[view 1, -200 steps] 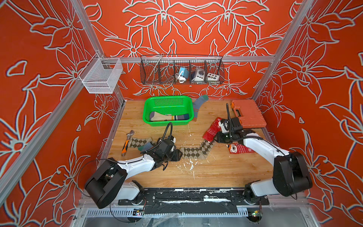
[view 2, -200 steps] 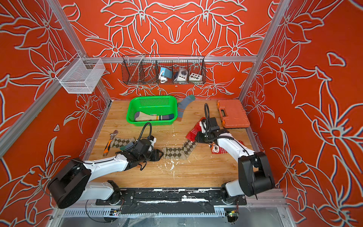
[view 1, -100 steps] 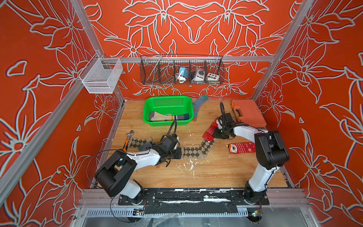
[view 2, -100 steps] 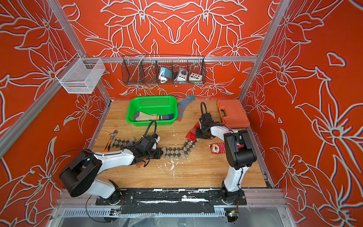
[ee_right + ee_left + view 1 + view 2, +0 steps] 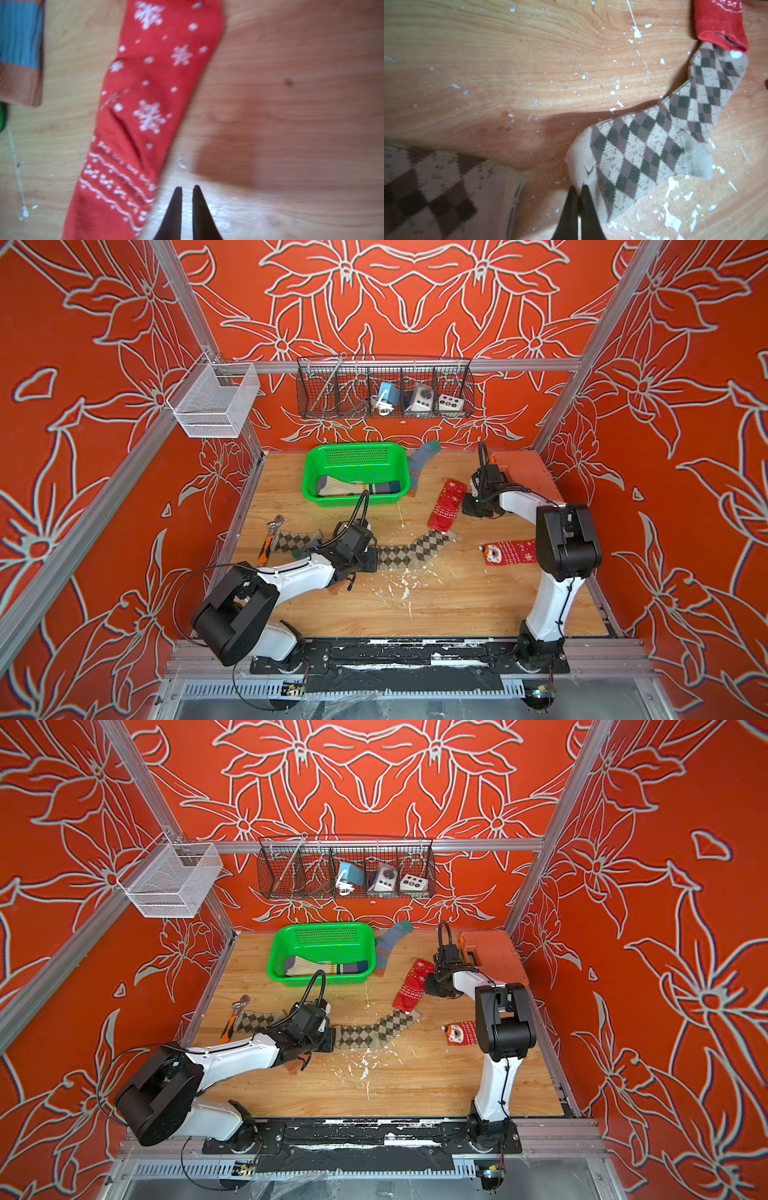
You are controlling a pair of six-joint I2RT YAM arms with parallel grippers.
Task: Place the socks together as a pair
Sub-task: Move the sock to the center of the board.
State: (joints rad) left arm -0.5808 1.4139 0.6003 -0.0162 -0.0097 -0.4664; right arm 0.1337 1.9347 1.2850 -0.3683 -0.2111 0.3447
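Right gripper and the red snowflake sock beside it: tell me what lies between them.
Only a narrow strip of bare table, seen in the right wrist view; the right gripper is clear of the red snowflake sock.

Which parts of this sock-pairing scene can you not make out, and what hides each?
Socks in the green basket: count unclear in both top views; stacked, partly behind its front wall.
Bear sock: one end hidden behind the right arm in both top views.
Orange-brown scrap under the left arm: unidentifiable in both top views.
Blue sock: blurred and cut off by the right wrist view's edge.
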